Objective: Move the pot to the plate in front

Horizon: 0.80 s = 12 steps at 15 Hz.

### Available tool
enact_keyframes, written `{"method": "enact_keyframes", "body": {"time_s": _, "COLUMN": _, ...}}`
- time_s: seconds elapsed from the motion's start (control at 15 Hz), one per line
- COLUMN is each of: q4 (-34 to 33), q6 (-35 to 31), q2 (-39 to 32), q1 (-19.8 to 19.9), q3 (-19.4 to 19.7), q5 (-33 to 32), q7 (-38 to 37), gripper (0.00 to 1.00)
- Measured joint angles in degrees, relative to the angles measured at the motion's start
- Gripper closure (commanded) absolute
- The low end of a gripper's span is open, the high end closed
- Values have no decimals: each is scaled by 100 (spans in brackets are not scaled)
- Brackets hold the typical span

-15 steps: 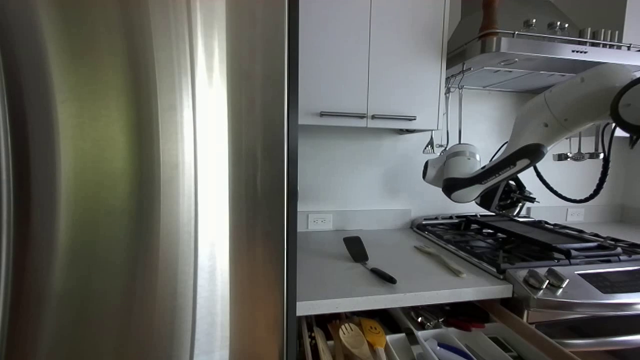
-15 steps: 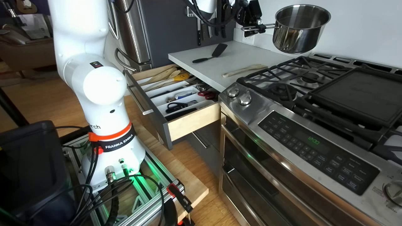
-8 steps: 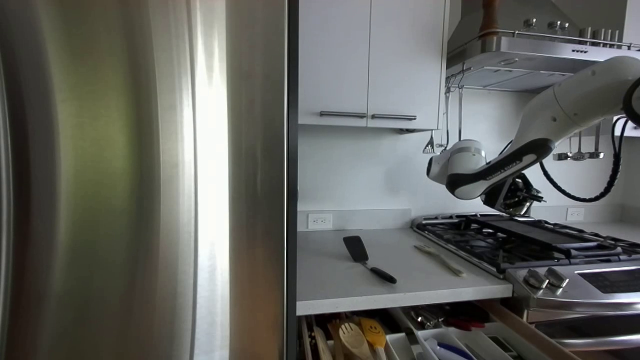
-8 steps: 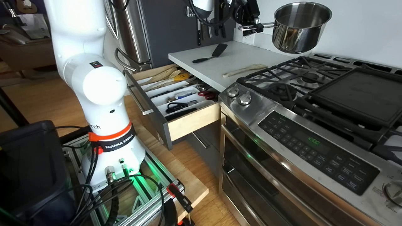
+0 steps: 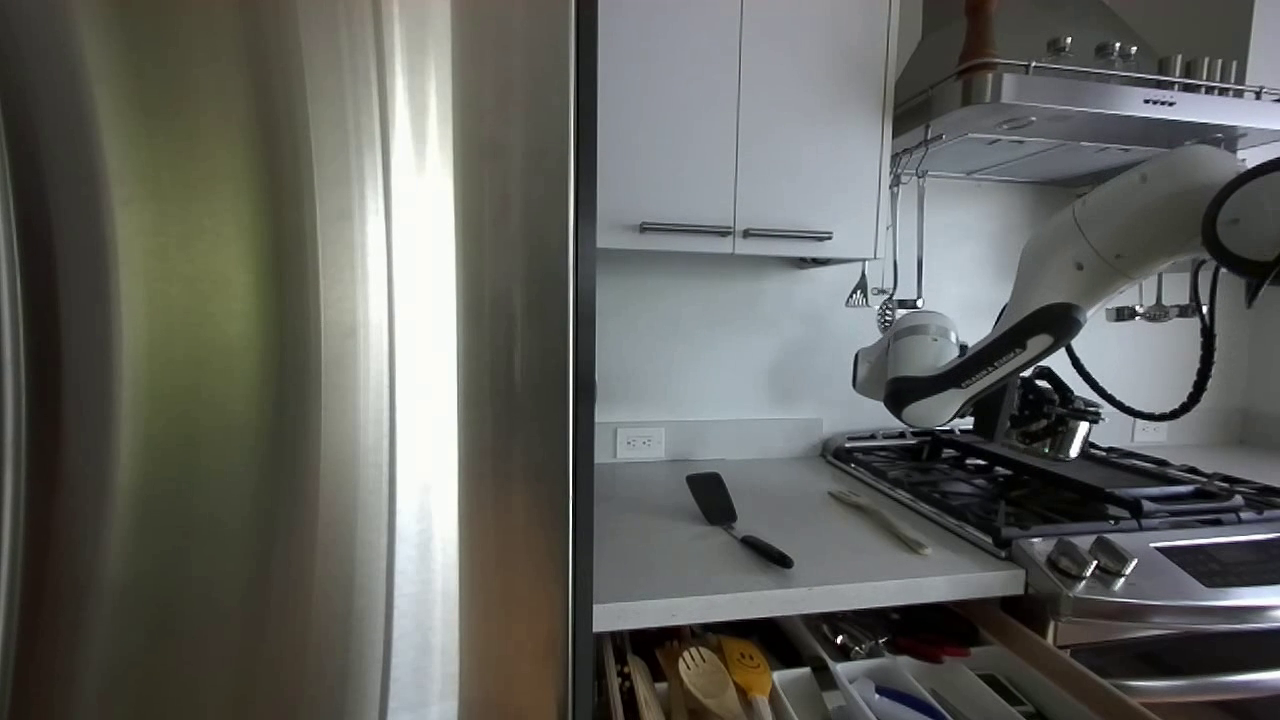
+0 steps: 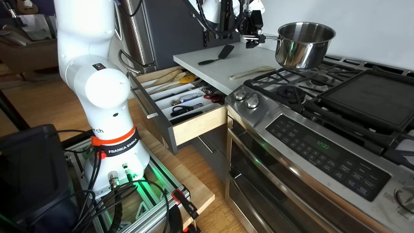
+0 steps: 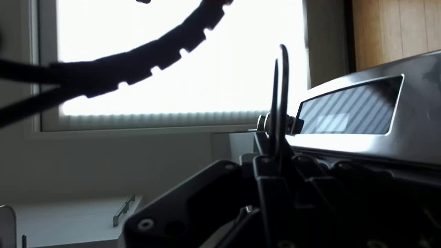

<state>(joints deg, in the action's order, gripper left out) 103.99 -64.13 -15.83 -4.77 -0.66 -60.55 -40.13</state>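
Observation:
The pot (image 6: 300, 53) is shiny steel and hangs nearly upright over the back left part of the gas cooktop (image 6: 250, 117) in an exterior view. Its base shows in front of the rear grate; whether it touches cannot be told. My gripper (image 6: 257, 39) is shut on its handle. In an exterior view the pot (image 5: 1072, 438) is partly hidden by my gripper (image 5: 1040, 415). In the wrist view the looped handle (image 7: 284, 86) stands between my fingers (image 7: 275, 143); the pot body is out of view. The front left burner (image 6: 289, 93) and rear left burner (image 6: 319, 79) are bare.
A black griddle (image 6: 372, 97) covers the cooktop's middle. A wooden utensil (image 6: 252, 72) and black spatula (image 6: 223, 53) lie on the left counter. An open drawer (image 6: 199, 124) holds utensils. A range hood (image 5: 1090, 120) and hanging utensils (image 5: 858, 290) are above and behind.
The pot rises very slightly, then comes down clearly toward the cooktop and shifts a little left in an exterior view. My gripper stays on its handle. The pot now shows beside the gripper in both exterior views.

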Motion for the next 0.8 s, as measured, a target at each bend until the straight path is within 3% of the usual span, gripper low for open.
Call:
{"method": "enact_keyframes", "body": {"time_s": 0.27, "q4": -125, "q6": 347, "q2": -453, "q1": 1, "q3": 9, "q5": 43, "q7": -23, "gripper": 98}}
{"method": "enact_keyframes", "body": {"time_s": 0.8, "q4": -549, "q6": 355, "q2": -1144, "q1": 1, "q3": 49, "q5": 44, "q7": -372, "gripper": 98}}
